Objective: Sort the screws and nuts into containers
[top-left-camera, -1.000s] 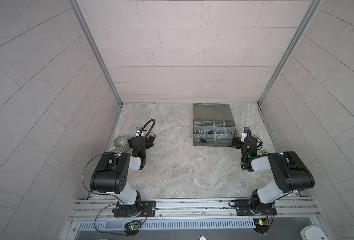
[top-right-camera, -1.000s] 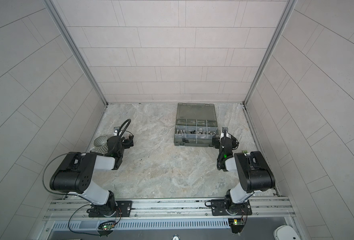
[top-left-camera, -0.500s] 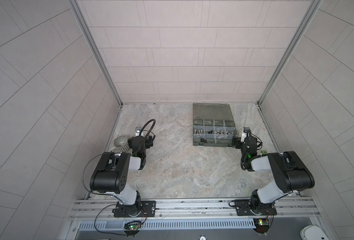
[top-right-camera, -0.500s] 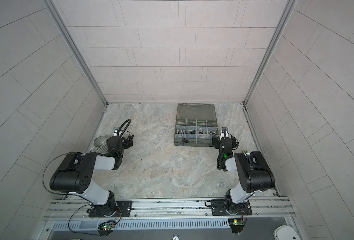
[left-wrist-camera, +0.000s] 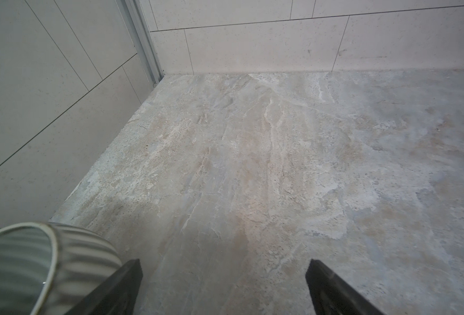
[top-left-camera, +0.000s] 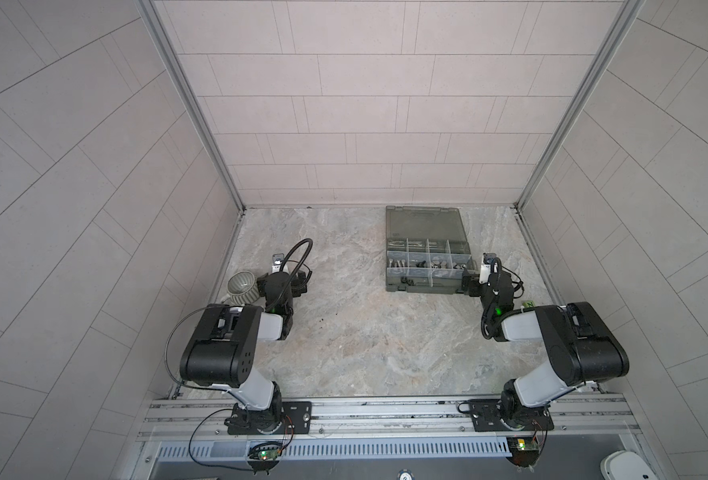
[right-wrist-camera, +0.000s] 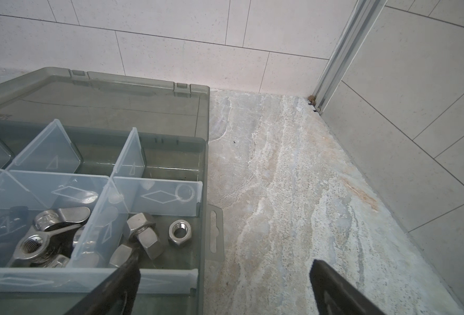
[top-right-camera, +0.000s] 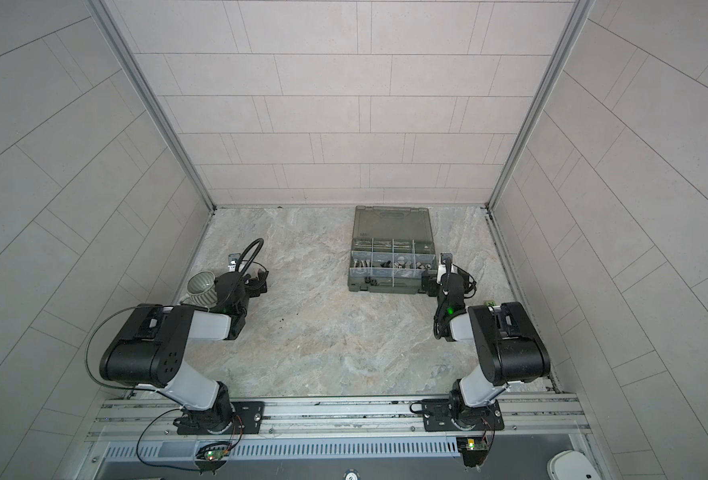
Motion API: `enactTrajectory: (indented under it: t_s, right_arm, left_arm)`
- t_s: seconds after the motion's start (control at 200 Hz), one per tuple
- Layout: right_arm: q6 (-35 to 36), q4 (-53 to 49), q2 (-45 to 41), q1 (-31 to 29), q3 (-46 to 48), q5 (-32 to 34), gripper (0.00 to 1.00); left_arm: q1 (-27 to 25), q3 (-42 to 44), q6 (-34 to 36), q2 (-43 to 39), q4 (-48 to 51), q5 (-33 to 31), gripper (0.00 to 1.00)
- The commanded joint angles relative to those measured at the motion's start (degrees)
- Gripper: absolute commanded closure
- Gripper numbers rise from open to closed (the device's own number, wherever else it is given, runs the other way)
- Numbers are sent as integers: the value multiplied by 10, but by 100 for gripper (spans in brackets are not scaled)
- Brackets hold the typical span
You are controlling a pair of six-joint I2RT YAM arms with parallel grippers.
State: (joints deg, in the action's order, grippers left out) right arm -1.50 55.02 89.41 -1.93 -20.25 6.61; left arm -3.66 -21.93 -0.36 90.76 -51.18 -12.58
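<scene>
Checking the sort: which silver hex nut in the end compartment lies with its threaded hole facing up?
The lone nut beside the organizer's side wall; the other hex nuts are piled together, showing only their sides.

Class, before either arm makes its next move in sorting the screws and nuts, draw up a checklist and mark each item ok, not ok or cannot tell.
1. Box lid open: ok.
2. Left gripper open and empty: ok.
3. Right gripper open and empty: ok.
4. Hex nuts and wing nuts kept apart by a divider: ok.
5. Mug emptied: cannot tell, inside only partly visible.
6. No pieces left on the table: cannot tell, dark specks too small.
</scene>
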Motion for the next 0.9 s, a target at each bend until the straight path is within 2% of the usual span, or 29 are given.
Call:
enactTrajectory:
  t_s: [0.0,0.09,0.28,0.896]
  right_arm:
    - [10,-4,7,-2,-8,-2,1]
    - [10,-3,7,-3,-8,-3,1]
    - [10,-2,8,-2,-8,-3,1]
    - [8,-4,8,-2,-8,-3,1]
  left_arm:
    - [-3,-5,4,-1,-18,-12,0]
    - [-6,-4,3,-1,-19,-17,0]
    - [-32,15,20,5,-69,-77,0]
    - [-28,11,16,4,-58,-68,0]
